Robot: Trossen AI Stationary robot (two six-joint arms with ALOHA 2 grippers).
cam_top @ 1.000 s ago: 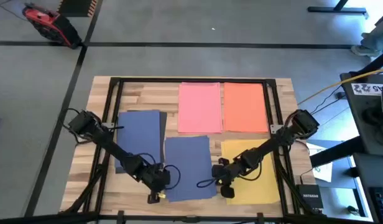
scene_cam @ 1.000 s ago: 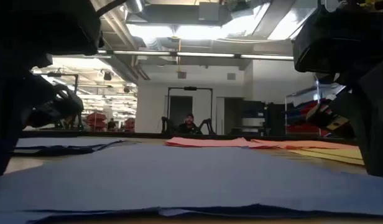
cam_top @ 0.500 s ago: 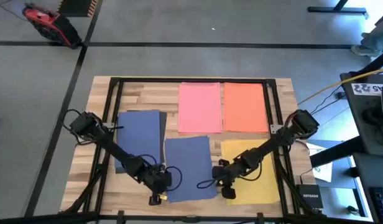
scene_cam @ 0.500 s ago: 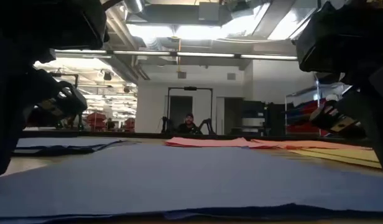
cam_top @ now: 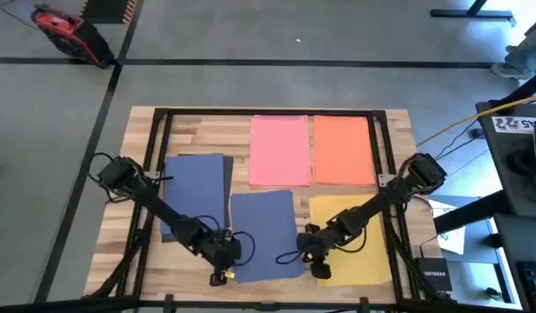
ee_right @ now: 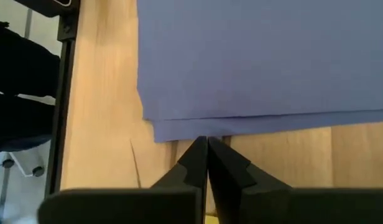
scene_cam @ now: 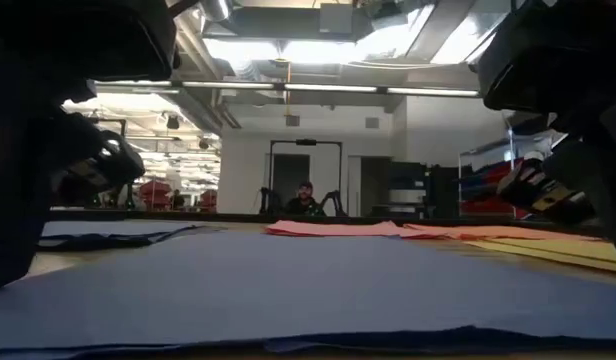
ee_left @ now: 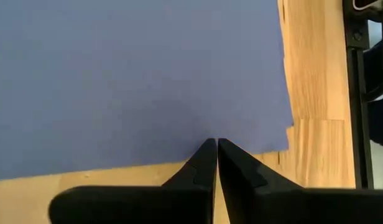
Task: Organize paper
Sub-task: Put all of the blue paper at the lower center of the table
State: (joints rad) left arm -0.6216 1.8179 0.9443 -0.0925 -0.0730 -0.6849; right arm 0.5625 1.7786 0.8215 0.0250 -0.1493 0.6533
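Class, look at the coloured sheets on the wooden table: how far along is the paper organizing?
Looks done: the pink sheet and orange-red sheet lie flat side by side.

In hand: the left gripper and right gripper, both shut, flank the front blue sheets, two of them slightly offset.

Left: the blue sheet over black and the yellow sheet lie apart.

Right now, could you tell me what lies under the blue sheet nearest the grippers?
Under the front blue sheet a second blue sheet's edge peeks out, resting on the wooden table. Anything further beneath is covered.
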